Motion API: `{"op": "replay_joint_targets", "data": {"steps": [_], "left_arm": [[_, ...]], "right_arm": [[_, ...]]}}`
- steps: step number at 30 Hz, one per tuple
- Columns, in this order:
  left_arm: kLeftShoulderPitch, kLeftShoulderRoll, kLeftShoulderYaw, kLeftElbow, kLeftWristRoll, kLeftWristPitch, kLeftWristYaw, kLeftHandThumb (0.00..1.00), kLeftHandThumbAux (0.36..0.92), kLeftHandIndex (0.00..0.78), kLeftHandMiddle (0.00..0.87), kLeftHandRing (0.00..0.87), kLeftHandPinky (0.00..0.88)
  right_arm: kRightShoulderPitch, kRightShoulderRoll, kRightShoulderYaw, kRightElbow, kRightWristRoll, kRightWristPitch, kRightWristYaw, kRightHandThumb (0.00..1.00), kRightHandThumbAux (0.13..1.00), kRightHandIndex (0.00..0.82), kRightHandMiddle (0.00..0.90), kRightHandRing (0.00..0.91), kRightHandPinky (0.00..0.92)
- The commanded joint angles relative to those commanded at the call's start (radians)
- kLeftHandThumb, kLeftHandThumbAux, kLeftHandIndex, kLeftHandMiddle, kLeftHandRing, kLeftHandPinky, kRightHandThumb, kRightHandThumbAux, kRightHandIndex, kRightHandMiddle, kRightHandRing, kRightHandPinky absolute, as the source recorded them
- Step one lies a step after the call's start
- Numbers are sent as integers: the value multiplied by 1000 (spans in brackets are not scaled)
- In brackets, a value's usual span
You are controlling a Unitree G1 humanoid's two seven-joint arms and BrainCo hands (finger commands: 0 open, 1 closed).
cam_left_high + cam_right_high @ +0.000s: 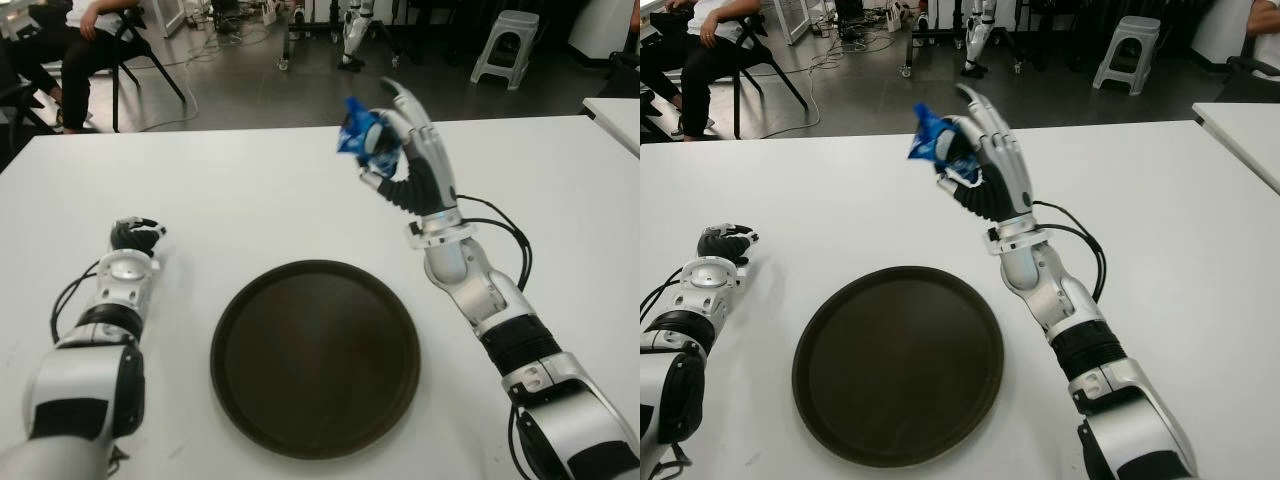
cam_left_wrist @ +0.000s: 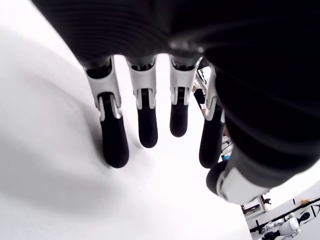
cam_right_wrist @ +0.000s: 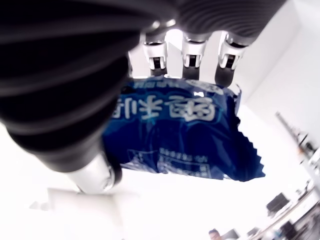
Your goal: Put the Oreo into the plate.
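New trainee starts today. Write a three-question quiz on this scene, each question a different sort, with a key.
1. True or false: the Oreo packet already lies in the plate.
2. Which hand holds the packet? A) left hand B) right hand
3. Fill in: the plate sits on the white ____.

Key: 1 false, it is held up beyond the plate's far rim. 2 B; the left hand shows left of the plate, fingers extended, holding nothing. 3 table.

One Oreo pack (image 1: 362,135), one plate (image 1: 314,357), two hands (image 1: 405,150) (image 1: 135,238), perhaps two tables (image 1: 250,190) (image 1: 615,112).
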Motion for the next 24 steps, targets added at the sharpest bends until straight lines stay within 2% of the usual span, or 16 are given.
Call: {"op": "replay_joint_targets", "data": {"steps": [7, 20, 24], "left_arm": [[0, 0, -4, -1, 6, 0, 5, 679, 722, 398, 175, 189, 182], [-2, 3, -12, 1, 14, 7, 11, 678, 722, 399, 186, 198, 203], [-2, 2, -8, 1, 9, 7, 7, 680, 722, 399, 182, 190, 182]], "right_arm": [[-1, -14, 14, 14, -2, -52, 52, 721, 706, 428, 0, 0, 0], [-29, -37, 42, 91, 7, -180, 124, 720, 706, 428, 0, 0, 0], [-32, -38, 45, 109, 7, -205, 141, 720, 706, 428, 0, 0, 0]]}}
